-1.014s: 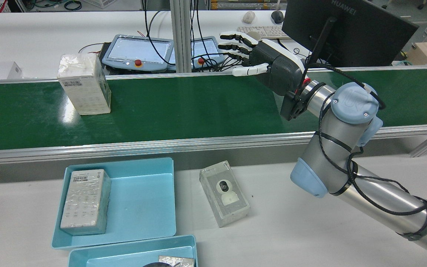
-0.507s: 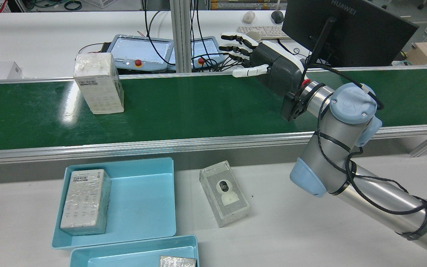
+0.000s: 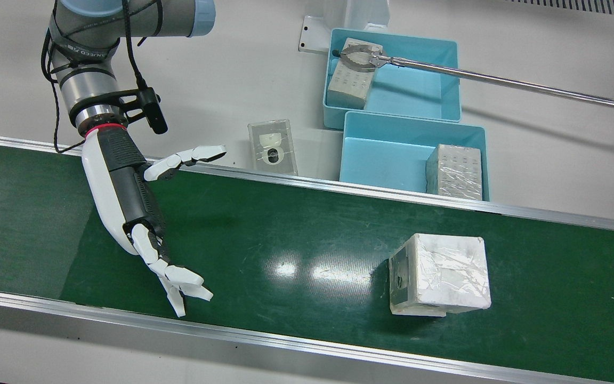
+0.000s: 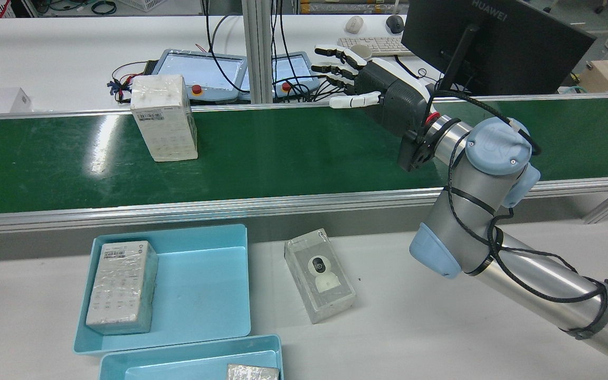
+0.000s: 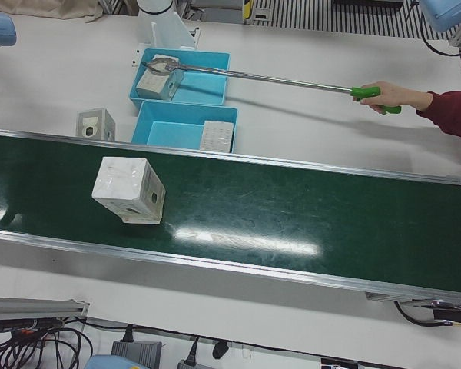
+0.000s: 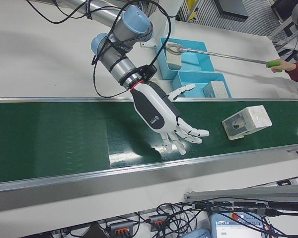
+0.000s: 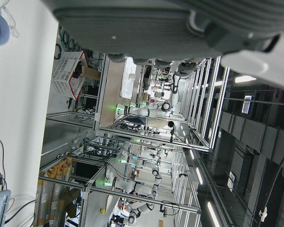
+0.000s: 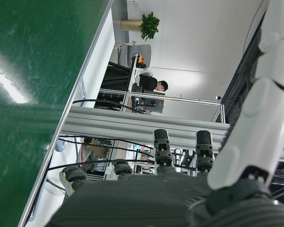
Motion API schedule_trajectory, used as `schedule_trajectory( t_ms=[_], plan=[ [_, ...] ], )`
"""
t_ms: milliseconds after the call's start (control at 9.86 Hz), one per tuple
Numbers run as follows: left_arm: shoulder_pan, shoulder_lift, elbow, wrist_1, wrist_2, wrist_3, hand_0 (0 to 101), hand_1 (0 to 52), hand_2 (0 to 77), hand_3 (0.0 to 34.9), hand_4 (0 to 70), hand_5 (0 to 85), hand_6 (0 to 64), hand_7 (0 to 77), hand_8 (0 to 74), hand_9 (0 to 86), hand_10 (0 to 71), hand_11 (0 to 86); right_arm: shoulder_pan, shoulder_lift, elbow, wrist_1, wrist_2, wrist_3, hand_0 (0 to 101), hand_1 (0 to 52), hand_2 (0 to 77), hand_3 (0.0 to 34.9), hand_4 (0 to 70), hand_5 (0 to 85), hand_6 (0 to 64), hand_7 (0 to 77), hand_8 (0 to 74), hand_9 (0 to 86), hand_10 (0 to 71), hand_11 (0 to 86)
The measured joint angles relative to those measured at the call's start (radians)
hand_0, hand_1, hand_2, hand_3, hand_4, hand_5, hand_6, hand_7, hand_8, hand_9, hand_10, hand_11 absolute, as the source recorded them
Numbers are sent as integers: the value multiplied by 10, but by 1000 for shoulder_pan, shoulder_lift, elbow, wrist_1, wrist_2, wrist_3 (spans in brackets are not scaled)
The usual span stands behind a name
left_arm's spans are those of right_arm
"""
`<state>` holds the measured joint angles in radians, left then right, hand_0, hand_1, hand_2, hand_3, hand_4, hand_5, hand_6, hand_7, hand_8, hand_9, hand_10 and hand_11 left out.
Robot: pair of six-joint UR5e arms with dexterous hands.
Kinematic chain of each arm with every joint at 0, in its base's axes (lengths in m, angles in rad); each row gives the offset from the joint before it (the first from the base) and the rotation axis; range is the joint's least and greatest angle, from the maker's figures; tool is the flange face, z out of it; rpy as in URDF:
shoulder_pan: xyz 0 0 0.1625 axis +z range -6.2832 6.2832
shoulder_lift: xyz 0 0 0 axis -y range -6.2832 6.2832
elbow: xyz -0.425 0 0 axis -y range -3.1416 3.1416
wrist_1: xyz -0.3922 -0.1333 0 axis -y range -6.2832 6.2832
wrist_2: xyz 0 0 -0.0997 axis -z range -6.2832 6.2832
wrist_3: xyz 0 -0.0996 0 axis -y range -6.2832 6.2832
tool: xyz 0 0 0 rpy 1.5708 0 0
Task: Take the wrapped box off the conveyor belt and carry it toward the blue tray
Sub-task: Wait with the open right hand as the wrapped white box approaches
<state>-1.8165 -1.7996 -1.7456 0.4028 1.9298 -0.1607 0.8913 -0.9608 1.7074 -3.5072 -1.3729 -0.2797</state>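
Note:
The wrapped box (image 4: 164, 117) stands on the green conveyor belt (image 4: 293, 153), near its far side. It also shows in the front view (image 3: 437, 274), the left-front view (image 5: 128, 190) and the right-front view (image 6: 246, 121). My right hand (image 4: 383, 89) is open with its fingers spread. It hovers over the belt well to the right of the box, apart from it, and also shows in the front view (image 3: 126, 197) and the right-front view (image 6: 161, 116). The left hand (image 7: 180, 28) shows only in its own view, with nothing between its fingers. Two blue trays (image 4: 203, 285) (image 4: 177, 361) sit on the near table.
A wrapped box (image 4: 122, 287) lies in the nearer-to-belt tray. A person's long grabber tool (image 3: 499, 80) reaches into the other tray (image 3: 419, 85), its claws on a box (image 3: 352, 74). A wrapped camera box (image 4: 320, 274) lies on the table beside the trays. Teach pendants (image 4: 198, 74) lie beyond the belt.
The wrapped box has travelled along the belt to the right in the rear view, closer to my right hand. The right hand has shifted only slightly.

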Motion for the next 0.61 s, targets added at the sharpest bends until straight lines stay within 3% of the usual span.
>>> schedule_trajectory(
  t_ms=[609],
  plan=[
    [0, 0, 0, 0, 0, 0, 0, 0, 11, 0, 5, 5, 5, 5, 0, 5, 0, 0, -1, 22, -31, 3, 9, 1, 380, 87, 131, 300, 27, 229, 0, 169, 0, 54, 16, 33]
  ],
)
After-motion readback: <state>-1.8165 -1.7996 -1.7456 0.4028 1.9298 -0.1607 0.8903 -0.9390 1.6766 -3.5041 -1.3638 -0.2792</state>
